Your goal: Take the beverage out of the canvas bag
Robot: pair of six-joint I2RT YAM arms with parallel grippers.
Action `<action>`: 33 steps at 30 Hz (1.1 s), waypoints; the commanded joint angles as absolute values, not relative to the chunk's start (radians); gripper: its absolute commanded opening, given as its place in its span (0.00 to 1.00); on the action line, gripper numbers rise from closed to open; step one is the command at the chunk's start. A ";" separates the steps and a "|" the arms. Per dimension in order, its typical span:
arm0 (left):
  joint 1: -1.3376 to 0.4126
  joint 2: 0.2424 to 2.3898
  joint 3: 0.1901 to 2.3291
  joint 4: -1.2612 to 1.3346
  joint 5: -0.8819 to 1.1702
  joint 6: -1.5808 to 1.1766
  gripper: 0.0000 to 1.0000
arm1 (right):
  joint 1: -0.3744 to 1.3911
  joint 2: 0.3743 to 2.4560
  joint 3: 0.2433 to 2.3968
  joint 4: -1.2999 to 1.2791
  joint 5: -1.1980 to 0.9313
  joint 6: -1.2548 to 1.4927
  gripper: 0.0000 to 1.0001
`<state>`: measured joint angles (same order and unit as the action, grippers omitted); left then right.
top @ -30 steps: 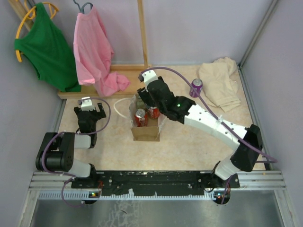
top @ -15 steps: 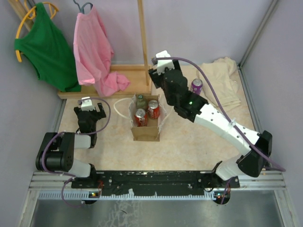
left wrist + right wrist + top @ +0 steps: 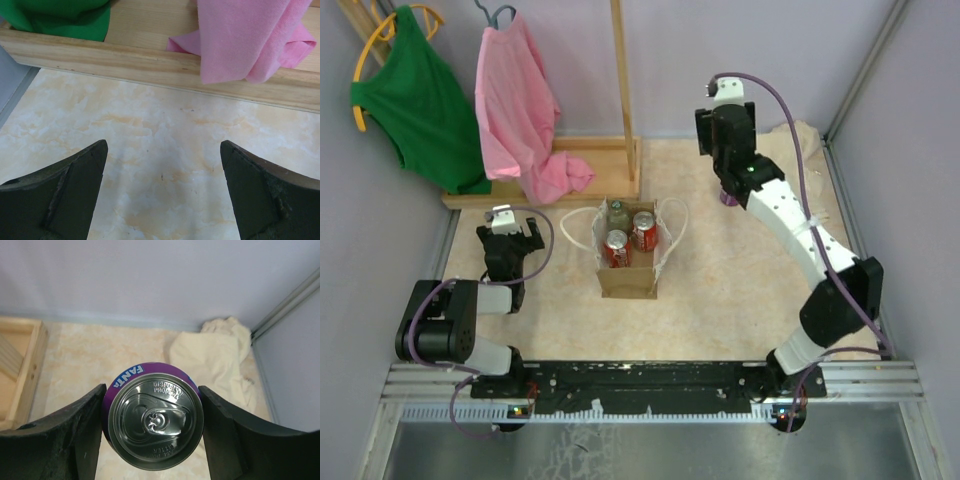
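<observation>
— Nearest the arm bases, what is the left side doing?
— The left fingers [image 3: 65,195] stand wide apart and empty above the marbled beige surface [image 3: 160,115]. They face a pale wooden rail [image 3: 150,67] with a pink garment [image 3: 250,35] draped over it.
— And mid-surface?
— The small boxy tan-brown canvas bag [image 3: 628,282] with white loop handles stands upright and open. Two red cans [image 3: 617,247] and a green-capped bottle [image 3: 617,211] sit inside it.
— Where is the beverage?
— Out of the bag, well off to its far right. The right fingers [image 3: 60,440] are closed on a purple aluminium can [image 3: 155,427], one against each side of its wall, with the lid facing the wrist camera. From above, only a purple sliver shows under that arm, and I cannot tell whether it is this can. Beyond lies a crumpled cream cloth [image 3: 215,357].
— How will it handle?
— The tab looks unopened, so I judge it full: fairly heavy, smooth, slippery, and thin-walled enough to dent. Opposite sides of the wall are the right hold, firm but not crushing. It wants flat surface under it, because on the soft cloth it could tip.
</observation>
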<state>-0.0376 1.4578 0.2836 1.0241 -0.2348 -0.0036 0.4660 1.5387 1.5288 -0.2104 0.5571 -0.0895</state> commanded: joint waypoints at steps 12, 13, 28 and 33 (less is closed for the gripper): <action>-0.039 1.459 0.308 1.037 -0.217 -0.013 1.00 | 0.414 1.872 1.726 -0.279 0.326 -0.007 0.00; -0.040 1.459 0.308 1.038 -0.217 -0.012 1.00 | 0.411 1.884 1.727 -0.277 0.320 -0.003 0.00; -0.040 1.461 0.309 1.037 -0.216 -0.013 1.00 | 0.361 2.013 1.732 -0.238 0.242 0.043 0.00; -0.040 1.466 0.313 1.034 -0.215 -0.011 1.00 | 0.359 2.031 1.701 -0.207 0.239 0.052 0.00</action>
<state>-0.0376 1.4578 0.2840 1.0237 -0.2256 -0.0036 0.3634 2.0480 1.6573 -0.3283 0.2432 0.0380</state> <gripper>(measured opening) 0.998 0.661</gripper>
